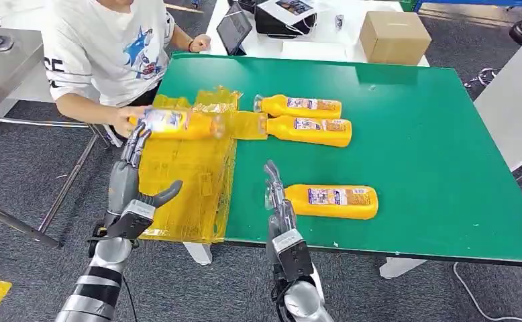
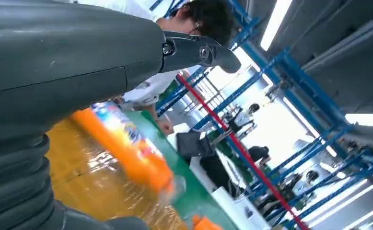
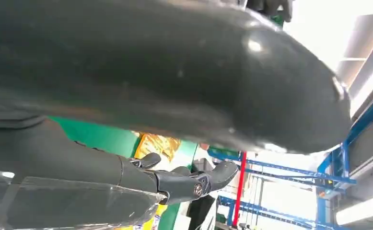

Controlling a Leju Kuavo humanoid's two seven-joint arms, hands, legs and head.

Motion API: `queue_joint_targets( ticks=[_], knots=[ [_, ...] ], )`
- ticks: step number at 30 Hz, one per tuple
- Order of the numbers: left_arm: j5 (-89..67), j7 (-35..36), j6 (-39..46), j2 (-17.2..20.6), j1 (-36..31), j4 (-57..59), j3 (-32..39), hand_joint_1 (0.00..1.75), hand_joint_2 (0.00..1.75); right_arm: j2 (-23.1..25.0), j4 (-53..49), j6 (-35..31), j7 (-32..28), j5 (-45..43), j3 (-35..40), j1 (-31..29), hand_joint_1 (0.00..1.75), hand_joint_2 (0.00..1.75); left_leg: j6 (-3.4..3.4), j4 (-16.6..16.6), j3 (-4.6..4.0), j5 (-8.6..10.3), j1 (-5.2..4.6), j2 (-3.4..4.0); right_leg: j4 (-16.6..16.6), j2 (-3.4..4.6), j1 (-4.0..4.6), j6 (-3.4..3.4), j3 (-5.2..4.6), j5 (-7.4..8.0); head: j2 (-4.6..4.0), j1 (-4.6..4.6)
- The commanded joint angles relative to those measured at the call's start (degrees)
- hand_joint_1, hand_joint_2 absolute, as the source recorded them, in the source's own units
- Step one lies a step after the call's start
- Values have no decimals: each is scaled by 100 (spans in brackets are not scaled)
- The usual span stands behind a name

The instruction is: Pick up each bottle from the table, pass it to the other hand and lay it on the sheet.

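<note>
The left hand (image 2: 79, 62) looms grey, fingers (image 2: 199, 50) extended. Beyond them a blurred orange bottle (image 2: 127, 148) is over the yellow sheet (image 2: 88, 187) on the green counter (image 2: 196, 199), a person (image 2: 175, 28) behind.

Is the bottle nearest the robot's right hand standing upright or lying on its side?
Lying on its side. The bottle rests lengthwise on the green table, label up, beside the right hand.
</note>
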Motion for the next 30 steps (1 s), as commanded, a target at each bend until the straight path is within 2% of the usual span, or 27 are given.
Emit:
queue_joint_targets(
  ticks=[1,2,5,9,11,14,22,26,30],
  knots=[
    [509,18,-126,-508,283,-108,493,0,175,-860,-505,-727,628,1121,-571,-123,0,175,-15,-8,43,-15,15,-5,-17,8,14,-16,49,-10,0,0],
    [623,15,-206,-534,458,-144,546,0,175,-1127,-617,-658,1003,1502,-793,-194,0,175,-14,-12,48,-14,14,-5,-21,7,12,-15,53,-10,0,0],
    [915,15,-493,-579,810,-276,570,0,175,-1573,-694,-586,1386,2043,-1409,-397,0,175,-2,-16,51,-13,6,-5,-31,7,5,-4,59,-6,0,0],
    [962,15,-710,-678,907,-104,584,0,175,-1869,-373,-241,1774,2579,-1870,-779,0,175,2,-8,32,-10,-4,0,-21,9,-5,0,40,-2,0,0],
    [933,15,-706,-696,916,-78,571,0,175,-1906,-277,-160,1833,2632,-1901,-851,0,175,2,-3,12,-3,-16,-7,-12,-1,-18,2,19,1,0,0],
    [851,15,-792,-678,921,-9,504,0,175,-2187,-67,214,2244,3005,-1700,-980,0,175,-4,1,17,-8,-10,-4,-17,5,-11,0,26,3,0,2],
    [649,34,-901,-676,971,7,298,0,175,-2348,232,493,2520,3053,-1718,-1175,0,175,-2,-2,17,-8,-9,4,-15,10,-10,5,21,5,0,-2],
    [604,59,-977,-662,893,170,196,0,175,-2492,892,1230,2500,2770,-1470,-1369,0,175,-4,-4,26,-9,-6,4,-18,11,-7,3,31,4,0,-2],
    [557,63,-1023,-640,728,413,87,0,175,-2471,1892,1509,2344,2608,-1304,-1784,0,175,-4,-5,27,-6,-4,8,-24,18,-5,2,34,10,0,-2]
  ],
)
